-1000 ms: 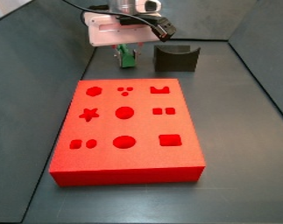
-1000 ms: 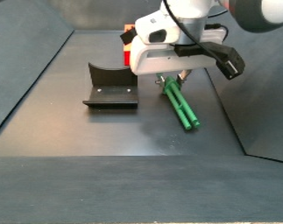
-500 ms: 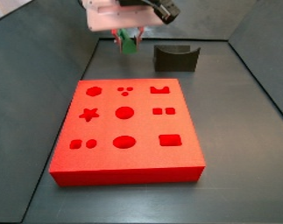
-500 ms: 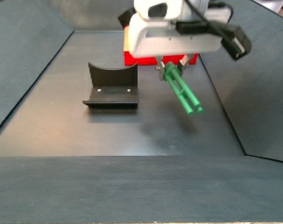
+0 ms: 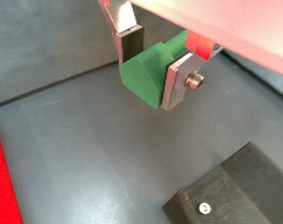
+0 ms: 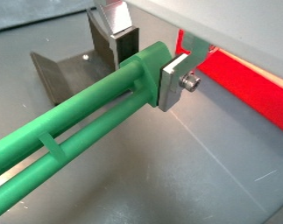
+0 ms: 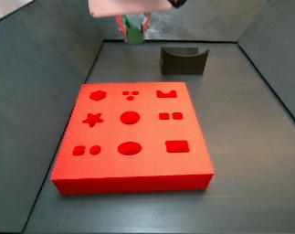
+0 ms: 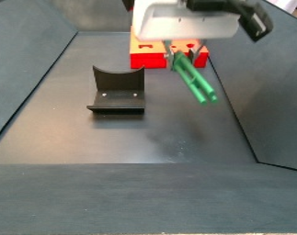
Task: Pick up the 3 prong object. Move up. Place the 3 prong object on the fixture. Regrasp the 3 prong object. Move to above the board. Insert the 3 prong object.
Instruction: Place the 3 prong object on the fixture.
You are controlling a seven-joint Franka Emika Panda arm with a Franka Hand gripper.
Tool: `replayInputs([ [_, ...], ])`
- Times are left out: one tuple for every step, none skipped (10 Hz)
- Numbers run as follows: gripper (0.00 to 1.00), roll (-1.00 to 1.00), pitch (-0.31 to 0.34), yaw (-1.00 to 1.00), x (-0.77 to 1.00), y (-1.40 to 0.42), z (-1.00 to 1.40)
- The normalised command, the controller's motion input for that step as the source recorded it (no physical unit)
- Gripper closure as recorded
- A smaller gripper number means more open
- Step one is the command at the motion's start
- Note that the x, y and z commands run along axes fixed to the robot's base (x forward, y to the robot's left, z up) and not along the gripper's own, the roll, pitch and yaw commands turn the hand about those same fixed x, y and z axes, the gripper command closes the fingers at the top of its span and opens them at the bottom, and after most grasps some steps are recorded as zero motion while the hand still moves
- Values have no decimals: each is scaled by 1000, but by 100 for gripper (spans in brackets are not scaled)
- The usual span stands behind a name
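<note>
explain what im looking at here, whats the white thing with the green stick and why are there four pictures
The white thing is the end of a robot arm. Its pincer, two flat silver plates, is clamped on one end of the green stick, the 3 prong object, and holds it in the air above the grey floor.

Two cameras stand beside the table. In a side view you see the red board with shaped holes and the dark fixture behind it. Two more cameras ride on the wrist, so those pictures look along the pincer itself and show the green piece close up between the plates.
</note>
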Motion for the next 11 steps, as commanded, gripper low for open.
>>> replayInputs([
  [100,-102,25,15,-22,-8,1000],
  [100,-121,25,13,-26,-6,1000],
  [100,-136,25,8,-29,-3,1000],
  [100,-148,29,-5,-33,-3,979],
  [100,-158,29,-16,-28,2,849],
  [100,-163,34,-25,-24,3,717],
  [100,-157,40,-33,-10,1,498],
  [100,-153,47,-34,-7,2,408],
  [100,-143,53,-34,-1,3,268],
  [100,477,64,-936,1000,459,-203],
  [100,451,77,-806,1000,449,-240],
])
